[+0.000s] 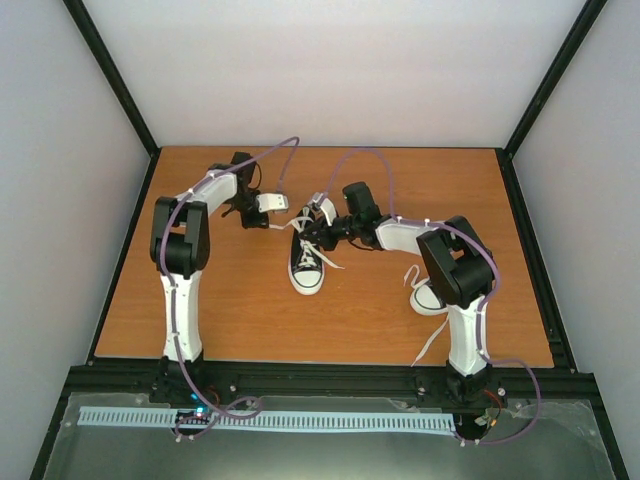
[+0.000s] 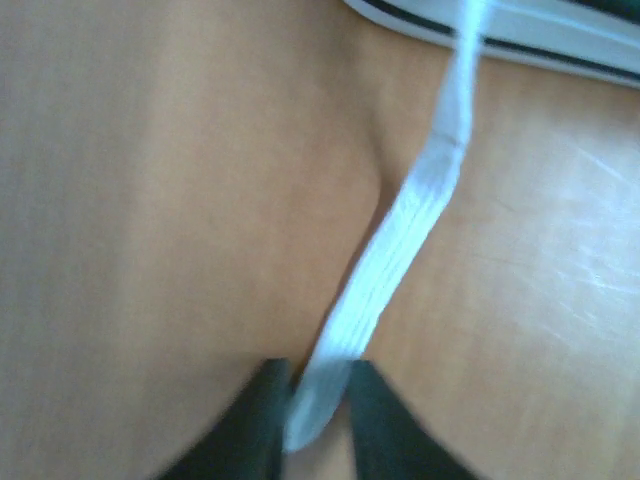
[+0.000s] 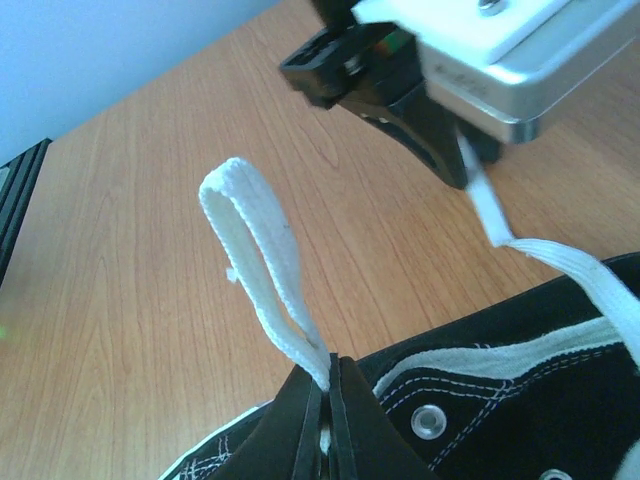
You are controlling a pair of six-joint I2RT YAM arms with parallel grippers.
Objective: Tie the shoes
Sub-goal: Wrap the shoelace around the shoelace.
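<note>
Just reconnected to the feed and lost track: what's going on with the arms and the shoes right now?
Both arms are on the black canvas sneaker with a white toe cap in the middle of the wooden table. The right arm's fingers pinch a folded loop of white lace at its base; the left arm's fingers are closing on the other flat white strand, drawn out sideways. No bow is tied yet. The second sneaker lies beside the right arm, laces loose.

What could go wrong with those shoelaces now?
1. The left end effector is closing on the flat white lace strand near its end; a tug might slip it free.
2. The right end effector pinches the white lace loop only at its base; it could collapse or pull out.
3. Pulling hard may drag the black canvas sneaker across the wooden table.
</note>
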